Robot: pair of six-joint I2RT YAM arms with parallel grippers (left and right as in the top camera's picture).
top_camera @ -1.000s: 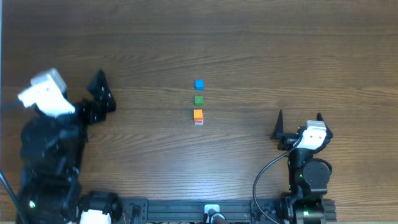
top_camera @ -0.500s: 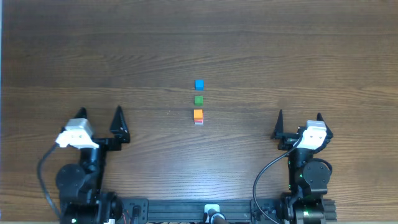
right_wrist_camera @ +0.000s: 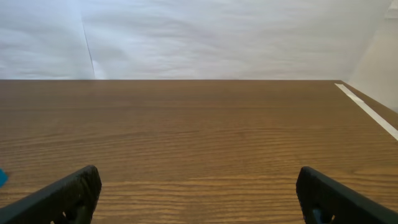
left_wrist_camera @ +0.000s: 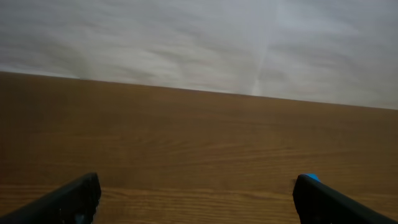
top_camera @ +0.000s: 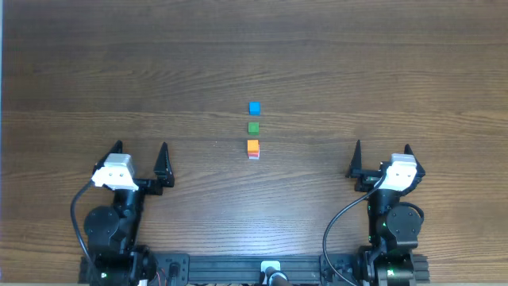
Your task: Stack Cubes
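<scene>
Three spots of colour line up at the table's middle in the top view: a blue cube farthest from the arms, a green cube below it, and an orange cube resting on a pale pink cube. My left gripper sits open near its base at the lower left, well apart from the cubes. My right gripper is open at the lower right, also apart. A sliver of the blue cube peeks past a finger in the left wrist view, and the blue cube also shows in the right wrist view.
The wooden table stretches wide and bare around the cubes. A white wall rises behind the table's far edge. A strip of pale tape lies on the table.
The left arm has drawn back from a raised pose at the far left and settled near its base, gripper open. The right arm and the cubes have not moved.
</scene>
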